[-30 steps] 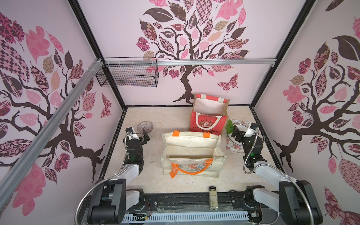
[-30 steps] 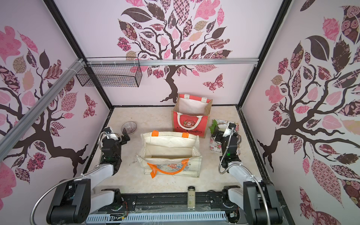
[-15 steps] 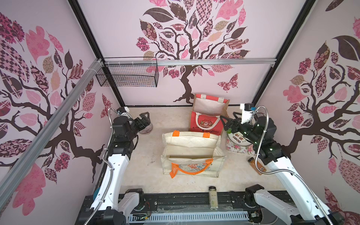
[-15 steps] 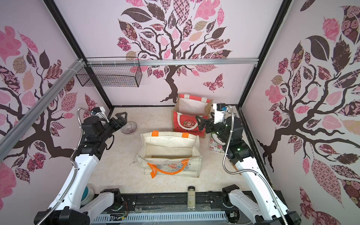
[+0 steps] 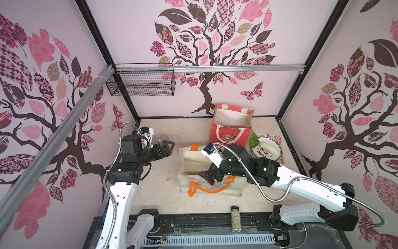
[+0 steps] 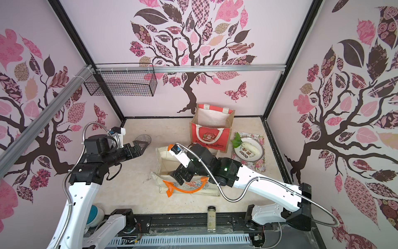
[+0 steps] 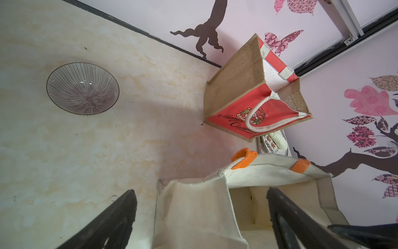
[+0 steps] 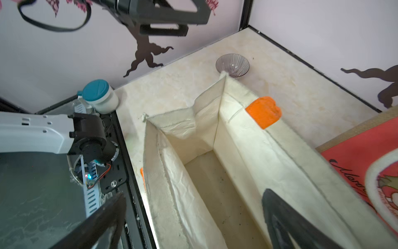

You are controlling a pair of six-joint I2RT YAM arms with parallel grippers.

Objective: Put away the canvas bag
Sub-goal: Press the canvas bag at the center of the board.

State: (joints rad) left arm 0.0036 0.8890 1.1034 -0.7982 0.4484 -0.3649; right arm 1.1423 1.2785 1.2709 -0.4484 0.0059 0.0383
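Observation:
The canvas bag [image 5: 193,157] [image 6: 164,158] is cream with orange handles and stands open in the middle of the floor. My right gripper [image 5: 207,177] [image 6: 179,175] hangs open over its front rim. In the right wrist view the bag's [image 8: 237,138] front wall lies between the spread fingers of that gripper [image 8: 195,193]. My left gripper [image 5: 169,147] [image 6: 141,146] is raised to the left of the bag, open and empty, pointing at it. In the left wrist view the bag's [image 7: 269,172] left end shows between the wide fingers of the left gripper [image 7: 201,191].
A red jute Christmas bag [image 5: 230,133] stands behind the canvas bag, with a plate [image 5: 276,146] holding a toy radish to its right. A glass bowl [image 5: 160,138] sits back left. A spice jar [image 5: 235,218] lies on the front rail, a teal-lidded jar [image 6: 94,215] front left. A wire basket [image 5: 142,83] hangs on the back wall.
Both arms rose from low at the front. The right gripper swung left over the canvas bag's front rim. The left gripper moved right toward the bag's left end.

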